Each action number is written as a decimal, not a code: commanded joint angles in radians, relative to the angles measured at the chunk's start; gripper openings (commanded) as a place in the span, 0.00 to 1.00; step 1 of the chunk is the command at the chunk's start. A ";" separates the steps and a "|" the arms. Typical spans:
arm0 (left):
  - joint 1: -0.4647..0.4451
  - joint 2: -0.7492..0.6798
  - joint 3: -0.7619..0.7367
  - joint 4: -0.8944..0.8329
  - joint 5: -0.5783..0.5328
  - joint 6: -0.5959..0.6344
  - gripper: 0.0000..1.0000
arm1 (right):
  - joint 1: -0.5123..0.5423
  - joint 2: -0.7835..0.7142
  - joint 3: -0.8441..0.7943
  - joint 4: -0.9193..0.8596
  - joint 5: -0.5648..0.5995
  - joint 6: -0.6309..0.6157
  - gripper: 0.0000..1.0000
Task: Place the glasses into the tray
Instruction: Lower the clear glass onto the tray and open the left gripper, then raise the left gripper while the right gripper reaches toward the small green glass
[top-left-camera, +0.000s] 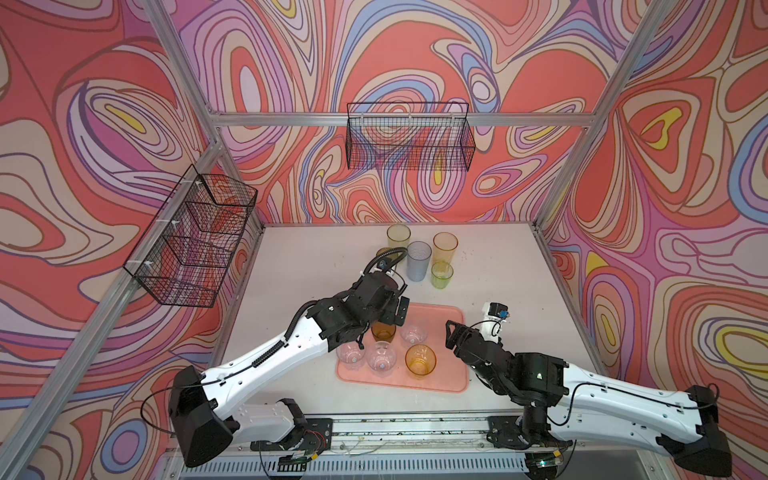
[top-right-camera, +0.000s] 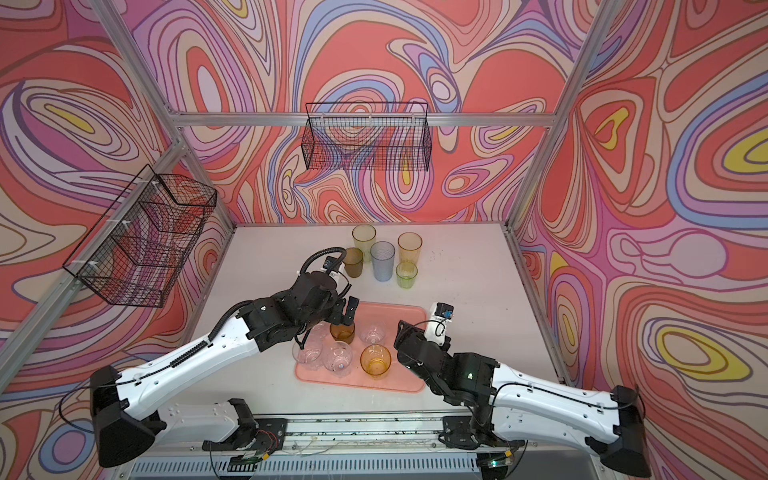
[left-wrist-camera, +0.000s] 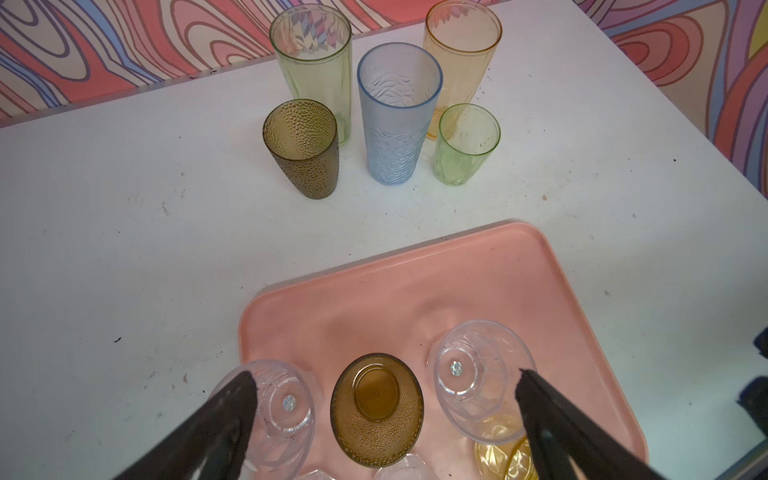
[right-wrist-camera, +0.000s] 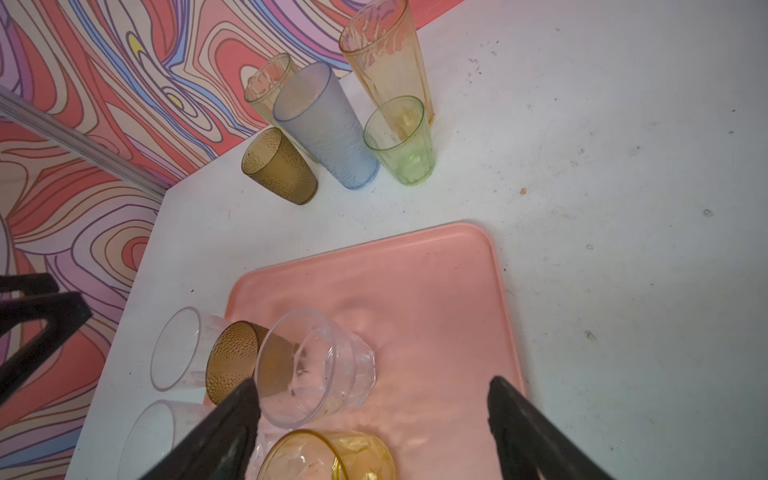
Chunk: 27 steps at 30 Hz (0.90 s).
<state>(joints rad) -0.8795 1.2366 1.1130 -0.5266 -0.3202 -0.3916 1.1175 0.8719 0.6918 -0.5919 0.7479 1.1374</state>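
Left wrist view: brown dimpled tumbler upright on salmon-pink tray

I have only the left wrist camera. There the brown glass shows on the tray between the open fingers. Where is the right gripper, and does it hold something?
Observer: The right gripper is open and holds nothing. In both top views it hangs by the right edge of the tray.
Operator: The amber glass is cut off in my picture. Is it upright?
Observer: Yes. The amber glass stands mouth up in the tray's near row, and a gap shows between it and the right gripper.
Operator: What stands beside it? I hardly see that part.
Observer: Two more glasses stand on the tray in the same row: the middle clear glass and the left clear glass.
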 joint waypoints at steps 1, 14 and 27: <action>-0.007 -0.044 -0.035 0.018 -0.065 0.027 1.00 | -0.076 -0.001 0.019 0.010 -0.092 -0.068 0.89; -0.007 -0.116 -0.115 0.046 -0.147 0.077 1.00 | -0.385 0.021 0.094 0.039 -0.301 -0.305 0.89; -0.007 -0.176 -0.178 0.094 -0.217 0.105 1.00 | -0.651 0.182 0.178 0.089 -0.525 -0.429 0.90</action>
<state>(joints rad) -0.8829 1.0813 0.9554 -0.4656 -0.4980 -0.3080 0.4957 1.0435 0.8322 -0.5232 0.2829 0.7563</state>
